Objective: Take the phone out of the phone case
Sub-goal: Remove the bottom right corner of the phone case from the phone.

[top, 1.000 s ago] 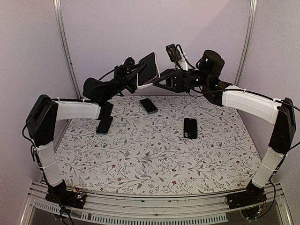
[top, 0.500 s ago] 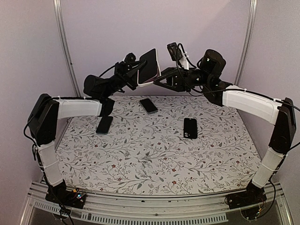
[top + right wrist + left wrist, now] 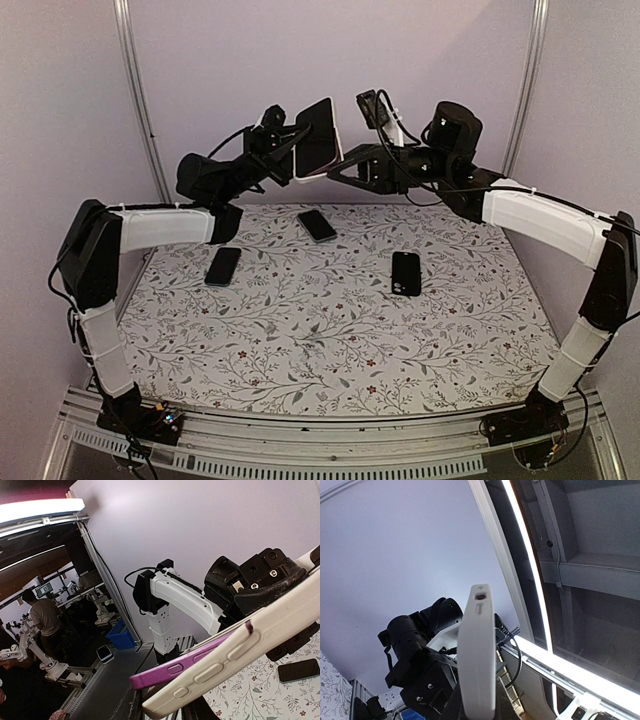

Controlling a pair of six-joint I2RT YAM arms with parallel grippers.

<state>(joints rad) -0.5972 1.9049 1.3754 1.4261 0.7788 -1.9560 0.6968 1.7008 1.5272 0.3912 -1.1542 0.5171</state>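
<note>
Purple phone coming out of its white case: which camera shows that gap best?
Right wrist: the purple phone and white case appear edge-on, split apart at one end. Top external shows mostly the dark face with a white rim. Left wrist shows only the case's white edge.

Floral table [image 3: 330,340] bears left phone [image 3: 223,266], far phone [image 3: 317,225], right phone [image 3: 406,273].
</note>
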